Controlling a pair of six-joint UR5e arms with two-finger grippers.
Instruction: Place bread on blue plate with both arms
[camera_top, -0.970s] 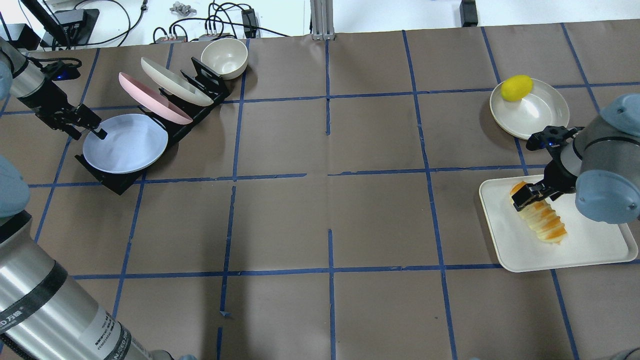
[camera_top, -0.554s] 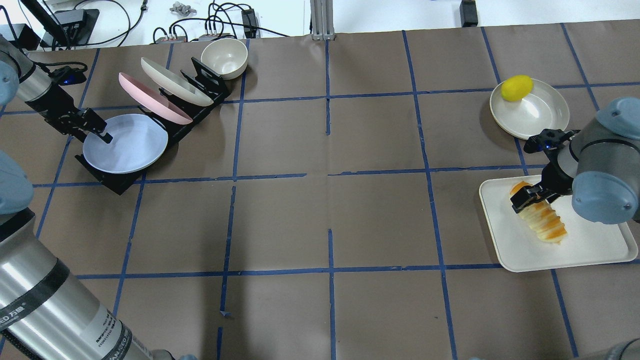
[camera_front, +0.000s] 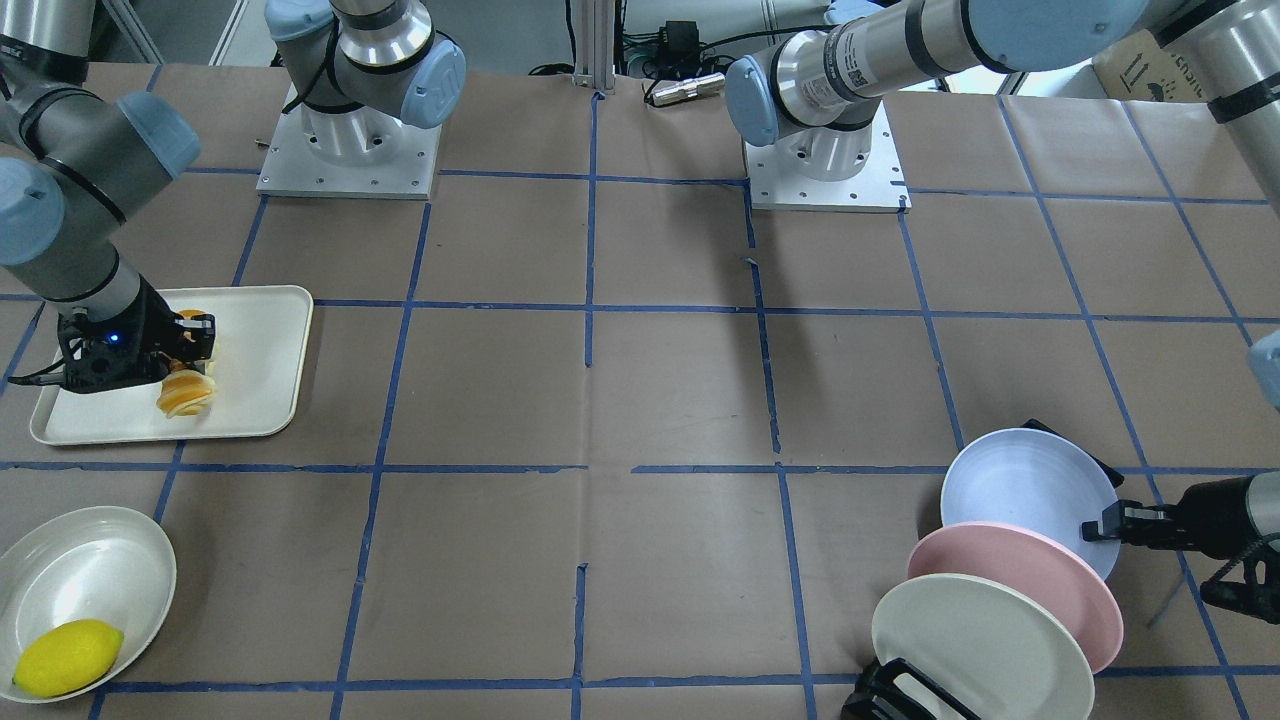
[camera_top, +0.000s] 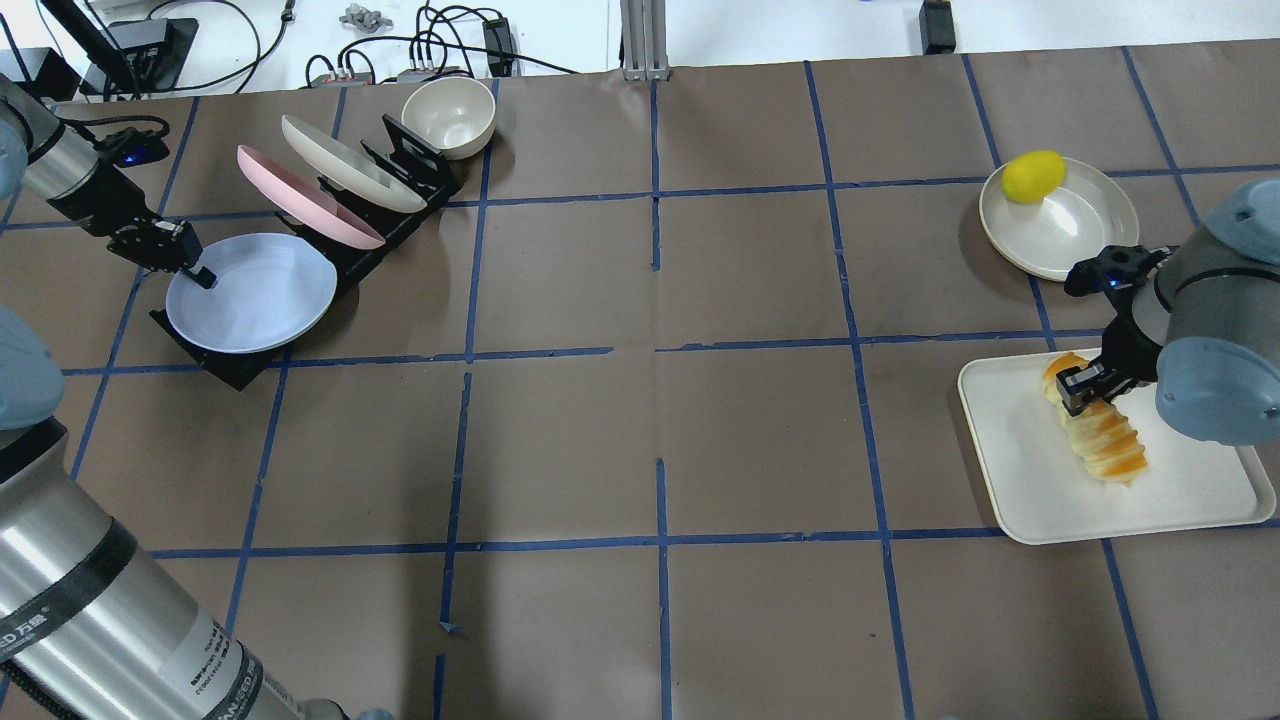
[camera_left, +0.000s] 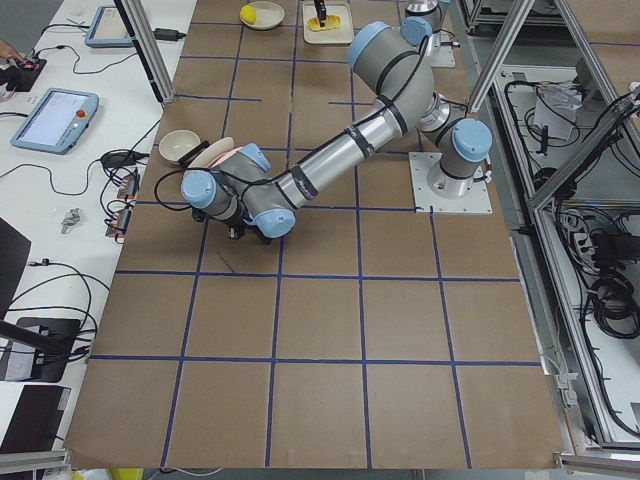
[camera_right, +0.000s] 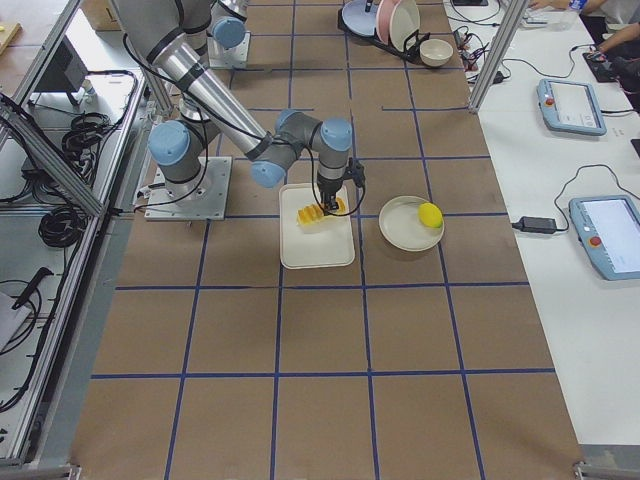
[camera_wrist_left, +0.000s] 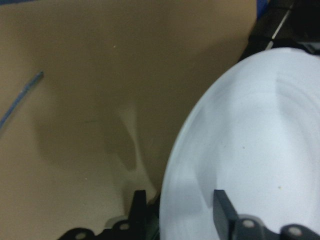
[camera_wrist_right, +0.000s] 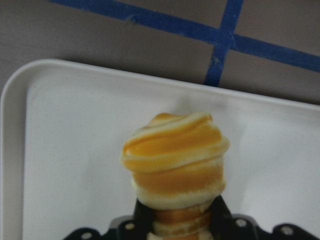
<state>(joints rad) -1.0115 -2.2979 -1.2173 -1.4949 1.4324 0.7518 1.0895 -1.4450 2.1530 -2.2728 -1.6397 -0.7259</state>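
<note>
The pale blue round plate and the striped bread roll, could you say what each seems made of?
Pale blue round plate: probably plastic, smooth matte; soft shading, no sharp glare. Striped orange-and-cream bread roll: possibly a foam or plastic replica, given its uniform, faintly glossy bands.

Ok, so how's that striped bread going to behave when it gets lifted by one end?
The bread looks soft; the right tool grips it near one end, so the long free end may sag. Its rounded, ridged crust probably resists slipping, though it could roll if dropped.
</note>
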